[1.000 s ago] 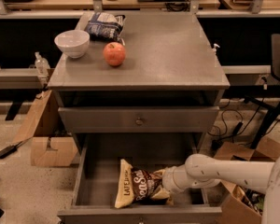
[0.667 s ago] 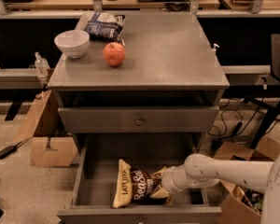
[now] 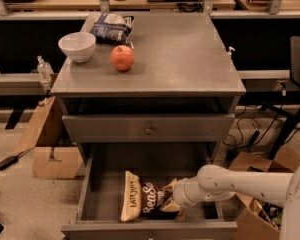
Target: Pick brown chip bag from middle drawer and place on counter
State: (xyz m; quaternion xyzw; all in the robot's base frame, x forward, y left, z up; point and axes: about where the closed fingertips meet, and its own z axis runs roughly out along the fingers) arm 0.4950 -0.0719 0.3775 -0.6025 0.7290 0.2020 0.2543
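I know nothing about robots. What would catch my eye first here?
A white robot arm reaches from the right into the open drawer, its end effector at the right end of a brown chip bag lying on the drawer floor. Above, on the grey counter, a red apple sits beside a white bowl, with a blue-and-white bag behind them.

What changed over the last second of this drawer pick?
Little. The brown chip bag shifted slightly left on the floor of the middle drawer, its tan edge turning more upright, with the hand at its right end. The apple, bowl and blue snack bag on the counter stayed put.
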